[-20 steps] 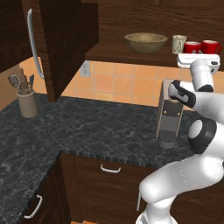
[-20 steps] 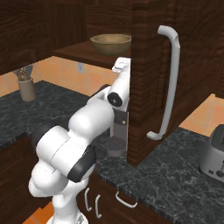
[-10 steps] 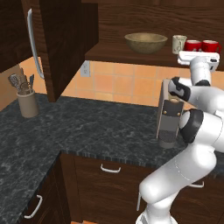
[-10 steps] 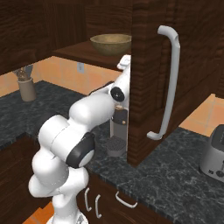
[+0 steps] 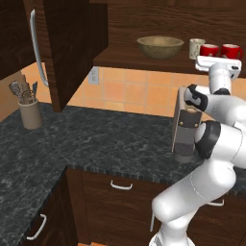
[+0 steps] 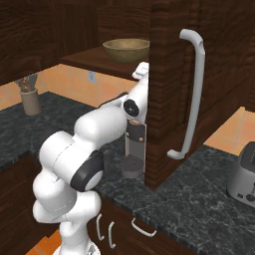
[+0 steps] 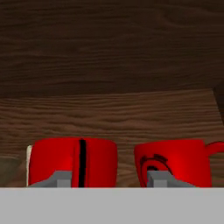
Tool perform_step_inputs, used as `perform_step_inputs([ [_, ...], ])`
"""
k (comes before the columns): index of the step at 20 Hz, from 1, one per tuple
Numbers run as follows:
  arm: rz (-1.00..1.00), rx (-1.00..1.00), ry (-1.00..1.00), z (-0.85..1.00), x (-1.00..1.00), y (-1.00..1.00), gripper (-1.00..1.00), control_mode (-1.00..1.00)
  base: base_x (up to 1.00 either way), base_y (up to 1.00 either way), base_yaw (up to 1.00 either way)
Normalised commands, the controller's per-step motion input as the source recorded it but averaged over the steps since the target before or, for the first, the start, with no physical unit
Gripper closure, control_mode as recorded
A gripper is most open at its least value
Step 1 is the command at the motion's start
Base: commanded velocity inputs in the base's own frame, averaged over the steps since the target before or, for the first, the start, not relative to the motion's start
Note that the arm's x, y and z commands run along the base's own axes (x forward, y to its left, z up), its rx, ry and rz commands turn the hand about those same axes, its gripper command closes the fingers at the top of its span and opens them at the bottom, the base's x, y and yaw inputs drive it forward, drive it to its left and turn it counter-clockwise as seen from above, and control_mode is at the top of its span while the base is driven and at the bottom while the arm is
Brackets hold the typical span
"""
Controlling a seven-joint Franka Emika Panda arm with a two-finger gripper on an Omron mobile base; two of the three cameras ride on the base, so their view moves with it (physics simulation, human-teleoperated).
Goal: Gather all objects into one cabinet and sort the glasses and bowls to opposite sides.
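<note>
On the cabinet shelf point(image 5: 144, 60), 2 red cups sit just ahead of the gripper point(image 7: 109, 177): small red cup point(image 7: 72, 161) by one fingertip, red mug point(image 7: 175, 162) by the other, jaws spread, gripping neither.

No readable text, label, brand or number shows anywhere; the dark mark on the red mug point(image 7: 173, 164) is only a pattern.
</note>
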Motion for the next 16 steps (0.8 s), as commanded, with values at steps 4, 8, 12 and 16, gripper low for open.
perform_step_inputs([
  [4, 0.00, 0.00, -0.13, -0.42, 0.00, 0.00, -1.00, -1.00, 0.00, 0.00, 0.00],
  [8, 0.00, 0.00, -0.12, -0.51, 0.01, 0.00, -1.00, -1.00, 0.00, 0.00, 0.00],
  [12, 0.00, 0.00, -0.15, -0.50, 0.00, 0.00, -1.00, -1.00, 0.00, 0.00, 0.00],
  [16, 0.01, 0.00, -0.29, -0.28, -0.15, 0.08, -1.00, -1.00, 0.00, 0.00, 0.00],
])
